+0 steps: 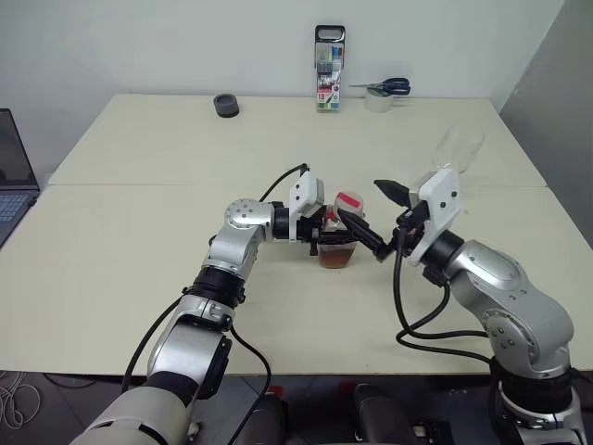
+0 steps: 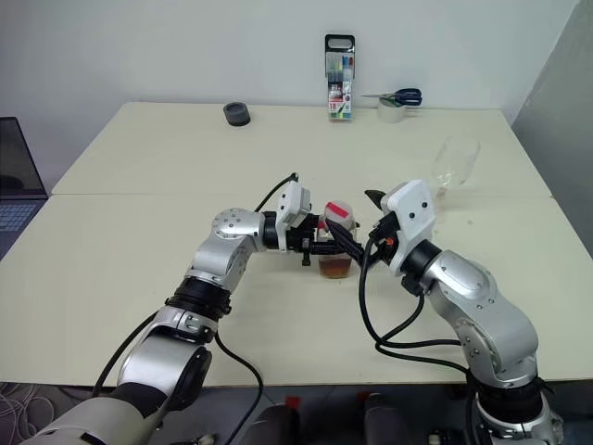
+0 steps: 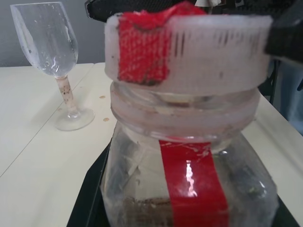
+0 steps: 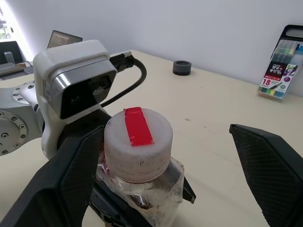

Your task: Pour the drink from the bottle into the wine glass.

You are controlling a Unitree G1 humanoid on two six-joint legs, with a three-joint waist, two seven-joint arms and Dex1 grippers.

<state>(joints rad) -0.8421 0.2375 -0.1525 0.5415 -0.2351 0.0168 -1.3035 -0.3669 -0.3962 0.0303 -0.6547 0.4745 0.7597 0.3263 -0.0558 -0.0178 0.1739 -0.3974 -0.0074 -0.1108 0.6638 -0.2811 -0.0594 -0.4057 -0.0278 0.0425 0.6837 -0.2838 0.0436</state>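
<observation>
The bottle [image 1: 337,243] stands mid-table [image 1: 139,269], the wine glass [image 1: 457,153] far right of it. A marker pack [image 1: 329,82] and scissors [image 1: 382,87] line the far edge.

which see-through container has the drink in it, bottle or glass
The bottle, held in the left hand: amber liquid sits at its bottom. The wine glass is empty.
</observation>
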